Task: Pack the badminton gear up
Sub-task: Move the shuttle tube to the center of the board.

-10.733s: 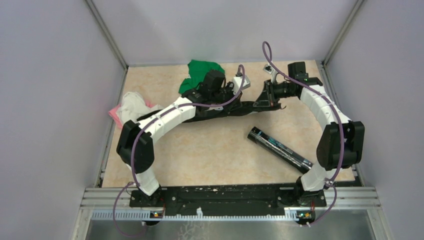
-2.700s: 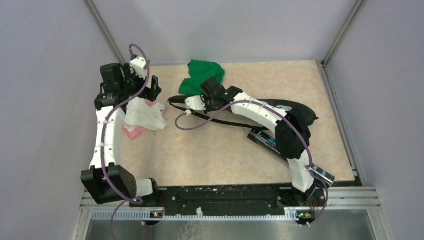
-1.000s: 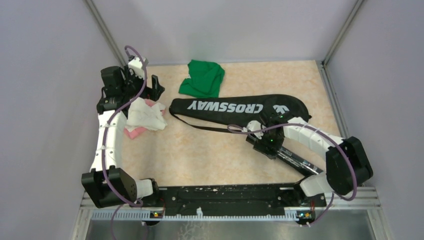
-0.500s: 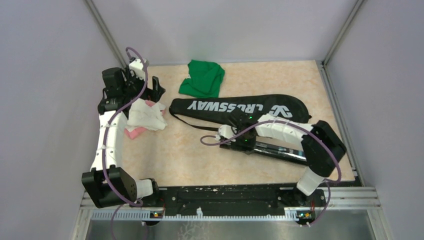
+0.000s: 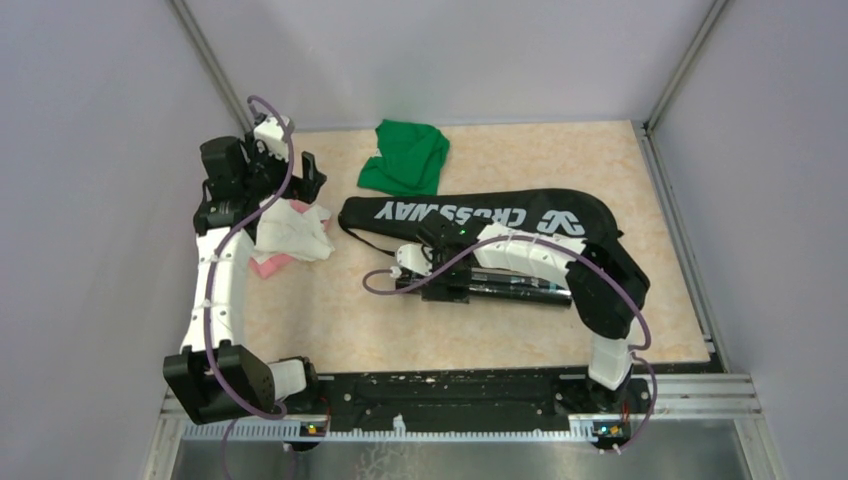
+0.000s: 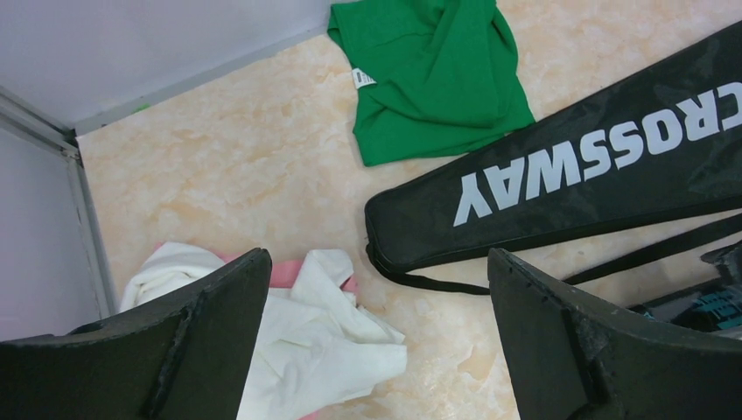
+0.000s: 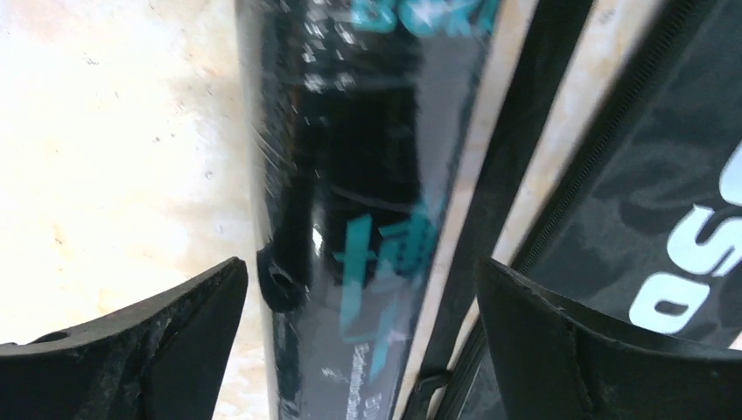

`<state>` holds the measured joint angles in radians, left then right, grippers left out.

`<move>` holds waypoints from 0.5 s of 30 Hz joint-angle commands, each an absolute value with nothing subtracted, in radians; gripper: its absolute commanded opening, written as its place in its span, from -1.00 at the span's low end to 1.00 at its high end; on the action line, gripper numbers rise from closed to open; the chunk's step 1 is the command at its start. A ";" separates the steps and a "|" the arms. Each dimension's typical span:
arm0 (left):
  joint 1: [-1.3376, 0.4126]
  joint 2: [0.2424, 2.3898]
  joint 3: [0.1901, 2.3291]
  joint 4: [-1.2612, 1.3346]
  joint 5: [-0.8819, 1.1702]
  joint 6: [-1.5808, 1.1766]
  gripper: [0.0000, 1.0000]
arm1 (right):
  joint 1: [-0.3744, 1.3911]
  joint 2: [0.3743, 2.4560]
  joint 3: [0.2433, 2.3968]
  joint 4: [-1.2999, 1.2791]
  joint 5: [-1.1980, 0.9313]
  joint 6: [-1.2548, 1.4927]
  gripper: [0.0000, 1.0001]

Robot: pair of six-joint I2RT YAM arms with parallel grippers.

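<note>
Now for the tube: both claws wide, nothing held

Your black racket bag (image 5: 520, 213) lies across the middle of the tabletop (image 5: 400, 335). It looks soft and would likely sag if lifted by one end. Just near of it lies the long black tube (image 5: 520, 291), which looks stiff, glossy and apt to roll, so grip it mid-length, across its width. Your right gripper (image 7: 363, 341) straddles it, jaws wide. The left gripper (image 6: 376, 337) hangs wide at far left. The bag reads "CROSSWAY"; the tube's teal lettering is too blurred to read.

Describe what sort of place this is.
Likely a robotics lab cell: plain grey walls box in a marbled tabletop, with left arm and right arm bolted to a rail at its near edge.
</note>
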<state>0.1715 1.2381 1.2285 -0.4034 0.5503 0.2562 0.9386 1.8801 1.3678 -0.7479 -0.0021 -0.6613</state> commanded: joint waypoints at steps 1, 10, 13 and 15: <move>0.172 1.208 1.218 -0.300 0.531 0.229 0.98 | 0.863 1.713 1.349 -0.698 -0.036 -0.623 0.97; 0.174 1.244 1.160 -0.162 0.656 0.106 0.98 | 0.539 1.349 1.209 -0.609 -0.276 -0.519 0.97; 0.173 1.240 1.109 -0.080 0.711 0.054 0.98 | 0.343 1.252 1.169 -0.539 -0.328 -0.430 0.97; 0.174 1.246 1.096 -0.066 0.741 0.032 0.98 | 0.221 1.205 1.141 -0.476 -0.359 -0.356 0.97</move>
<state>0.1715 1.2427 1.1297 -0.1864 0.6434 0.1108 0.4049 1.2881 1.1900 -0.5999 -0.2592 -0.5079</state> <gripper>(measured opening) 0.989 0.984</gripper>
